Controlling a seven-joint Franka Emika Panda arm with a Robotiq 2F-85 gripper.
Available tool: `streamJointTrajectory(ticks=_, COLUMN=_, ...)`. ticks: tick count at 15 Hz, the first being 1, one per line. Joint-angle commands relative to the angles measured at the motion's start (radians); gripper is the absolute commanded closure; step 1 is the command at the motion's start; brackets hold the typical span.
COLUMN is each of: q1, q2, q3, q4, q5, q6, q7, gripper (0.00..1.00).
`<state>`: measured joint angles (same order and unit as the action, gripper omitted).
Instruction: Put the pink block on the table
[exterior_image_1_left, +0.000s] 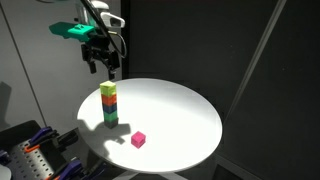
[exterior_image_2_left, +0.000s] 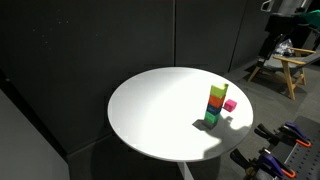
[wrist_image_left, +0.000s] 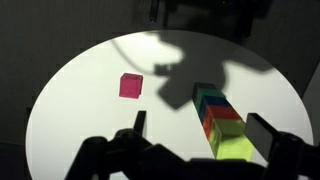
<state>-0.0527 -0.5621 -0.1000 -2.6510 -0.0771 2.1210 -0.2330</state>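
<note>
Pink block (exterior_image_1_left: 138, 139) lies flat on the white worktop (exterior_image_1_left: 185, 115). It is near the stack of cubes (exterior_image_1_left: 108, 105) but apart from it, and nothing touches it. My gripper (exterior_image_1_left: 103, 66) hangs above the stack. Wrist view shows the fingers (wrist_image_left: 139, 122) spread wide, gripping nothing. I judge the placing done; only pulling clear is left, if anything.
</note>
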Motion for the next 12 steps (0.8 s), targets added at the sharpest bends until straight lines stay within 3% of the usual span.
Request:
streamJointTrajectory(ticks=1, q1=-0.007, q2=-0.067, q3=0.010, q4=0.005, q5=-0.023, q6=-0.085, q7=0.014, gripper=0.00)
streamJointTrajectory(ticks=12, q1=-0.023, q2=-0.192, q3=0.002, q4=0.022, q5=-0.032, q6=-0.239, q7=0.033, gripper=0.00)
